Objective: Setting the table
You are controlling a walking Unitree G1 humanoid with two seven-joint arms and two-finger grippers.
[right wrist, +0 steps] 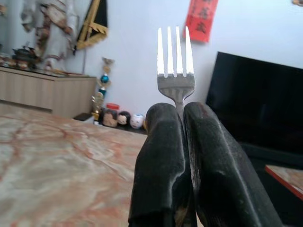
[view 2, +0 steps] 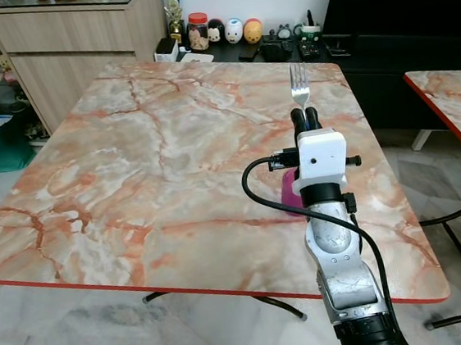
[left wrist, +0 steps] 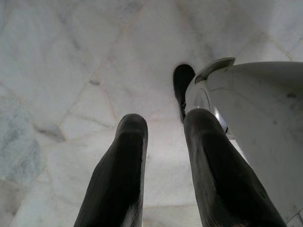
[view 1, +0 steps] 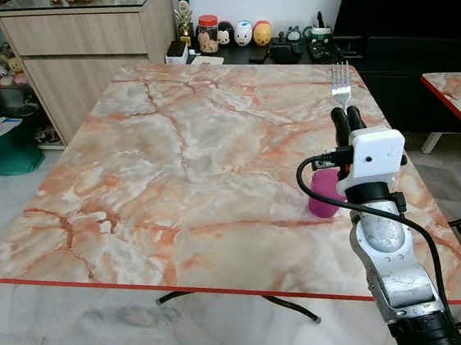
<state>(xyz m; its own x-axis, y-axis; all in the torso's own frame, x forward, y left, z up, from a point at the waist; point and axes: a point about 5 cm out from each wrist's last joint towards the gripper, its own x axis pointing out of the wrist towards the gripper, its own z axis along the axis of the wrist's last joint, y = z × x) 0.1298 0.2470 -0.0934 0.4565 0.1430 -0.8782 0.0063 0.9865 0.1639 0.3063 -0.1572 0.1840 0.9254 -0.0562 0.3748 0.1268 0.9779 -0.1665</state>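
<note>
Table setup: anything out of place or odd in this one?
Nothing spilled or damaged. The fork points forward with tines tilted slightly up, clamped in the right gripper over the marble table, jaws shut on its neck. A pink cup sits behind the arm, partly hidden. The left gripper points at the floor.

Silver right arm (view 1: 393, 262), white wrist box, looping black cable, black claw (view 1: 346, 119).

Silver metal fork (right wrist: 175, 71): handle hidden between black fingers (right wrist: 161, 156). Pink cup (view 1: 324, 196): partly hidden behind right arm.
</note>
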